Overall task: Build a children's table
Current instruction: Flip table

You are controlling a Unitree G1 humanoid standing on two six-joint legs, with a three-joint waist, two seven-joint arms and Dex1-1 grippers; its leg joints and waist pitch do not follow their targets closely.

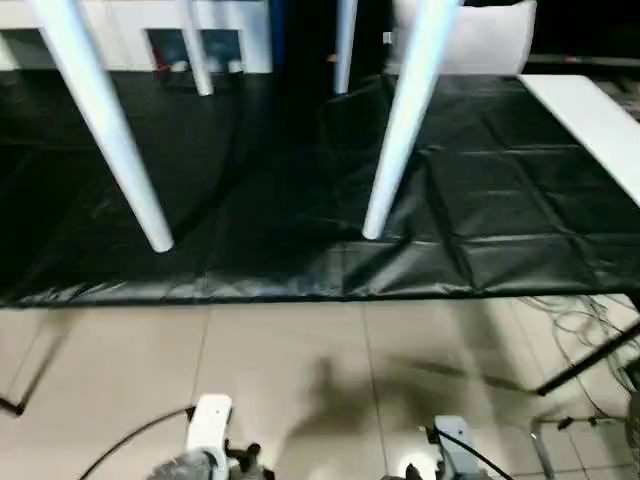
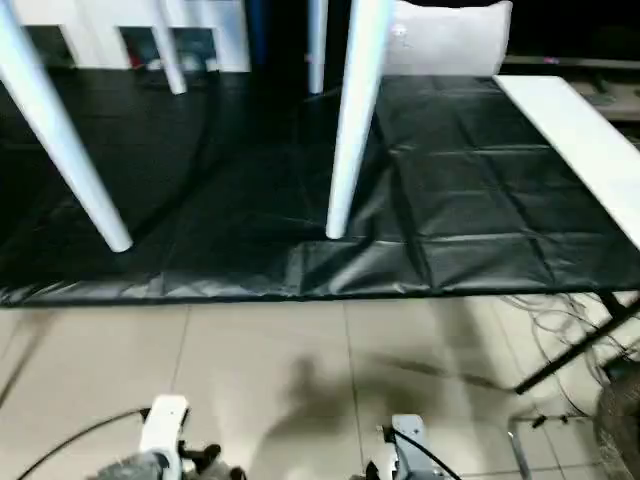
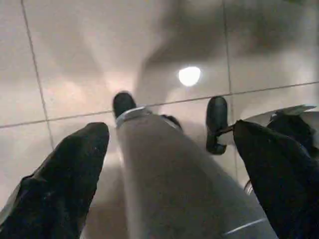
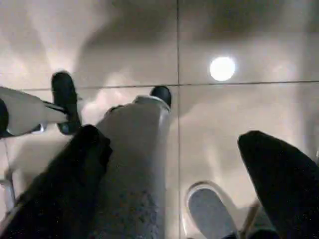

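A black sheet covers a workbench ahead, creased into squares, its near edge hanging above pale floor tiles. On the sheet stands the table, upright on its legs; its top is cut off by the upper edge of the head views. Four white legs show: a near left leg slanting down to the sheet, a near right leg close to the sheet's middle, and two far legs further back, near white cabinets. A white pillow sits at the far right, behind the sheet. A white slab runs along the right side, with loose cables on the tiles below it.

Both forearms hang low over the tiles, well apart from the table. The left gripper points down at the floor, jaws wide apart and holding nothing. The right gripper does the same, jaws spread and empty.
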